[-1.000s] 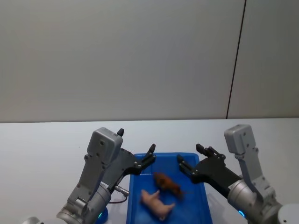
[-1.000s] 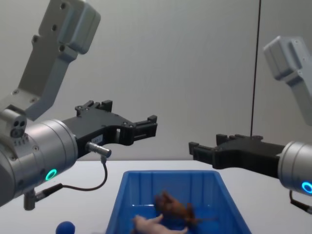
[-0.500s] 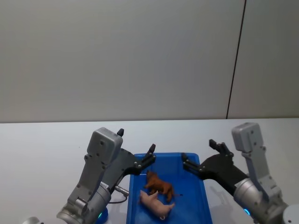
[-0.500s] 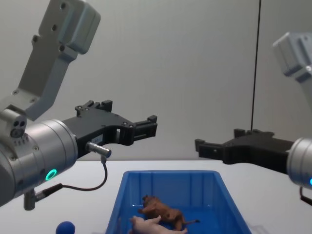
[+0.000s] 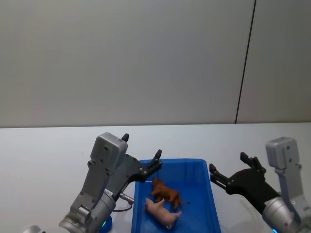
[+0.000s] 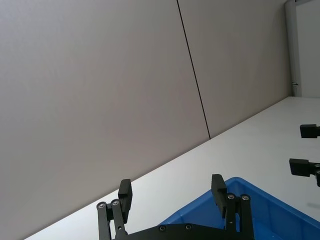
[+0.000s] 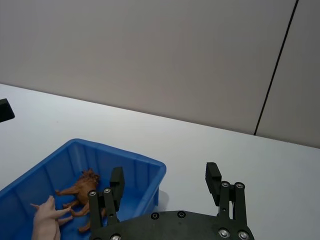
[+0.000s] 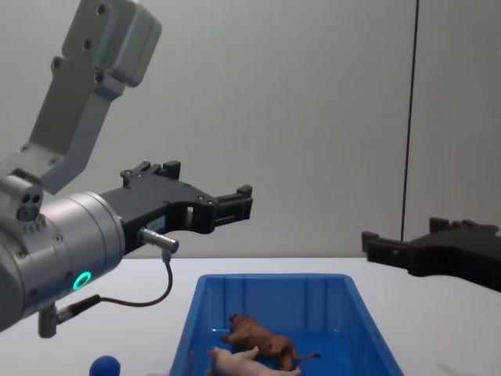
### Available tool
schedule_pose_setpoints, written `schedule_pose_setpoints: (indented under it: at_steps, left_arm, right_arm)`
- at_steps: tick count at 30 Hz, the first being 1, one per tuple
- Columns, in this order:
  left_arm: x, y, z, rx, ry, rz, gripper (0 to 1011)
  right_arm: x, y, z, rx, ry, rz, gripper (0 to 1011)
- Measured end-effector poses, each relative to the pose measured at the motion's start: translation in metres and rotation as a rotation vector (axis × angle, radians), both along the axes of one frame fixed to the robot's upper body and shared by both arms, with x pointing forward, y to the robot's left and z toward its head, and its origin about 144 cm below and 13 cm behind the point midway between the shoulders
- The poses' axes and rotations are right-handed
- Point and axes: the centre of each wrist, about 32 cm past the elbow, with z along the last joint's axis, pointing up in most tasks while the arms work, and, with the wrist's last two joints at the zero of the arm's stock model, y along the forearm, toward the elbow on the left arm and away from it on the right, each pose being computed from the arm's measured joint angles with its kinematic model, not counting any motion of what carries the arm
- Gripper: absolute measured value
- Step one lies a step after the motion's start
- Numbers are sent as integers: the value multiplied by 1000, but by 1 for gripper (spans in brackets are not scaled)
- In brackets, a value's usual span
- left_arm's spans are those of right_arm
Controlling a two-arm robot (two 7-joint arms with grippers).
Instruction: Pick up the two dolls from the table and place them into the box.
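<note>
Blue box (image 5: 177, 162), both dolls (image 5: 165, 192) seemingly inside

Box (image 5: 172, 161) sits on table (image 5: 48, 150), 6 o'clock in head view. Both dolls lie inside it: lion (image 5: 164, 191) mid-box, pig (image 5: 163, 212) at its 6 o'clock, just beside it; can't tell if they touch. Ball (image 8: 104, 366) is on the table at 9 o'clock of the box, near its front corner. Left gripper (image 5: 142, 146) is above the box's rear corner, 11 o'clock of the lion. Right gripper (image 5: 227, 162) is at 3 o'clock, outside the rim, over the table.
</note>
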Motion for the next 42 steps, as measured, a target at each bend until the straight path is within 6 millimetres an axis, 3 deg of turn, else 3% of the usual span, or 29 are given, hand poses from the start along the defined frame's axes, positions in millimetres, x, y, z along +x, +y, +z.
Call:
schedule_pose_setpoints:
  at_steps: [22,42]
  left_arm:
    - [-13,15,3,9,122,77,1001]
    - [-25,42,-13,46,369,183,1001]
  right_arm:
    - [-13,-9,-3,10,9,-44,1001]
    - [-15,-10,-3,11,10,-51,1001]
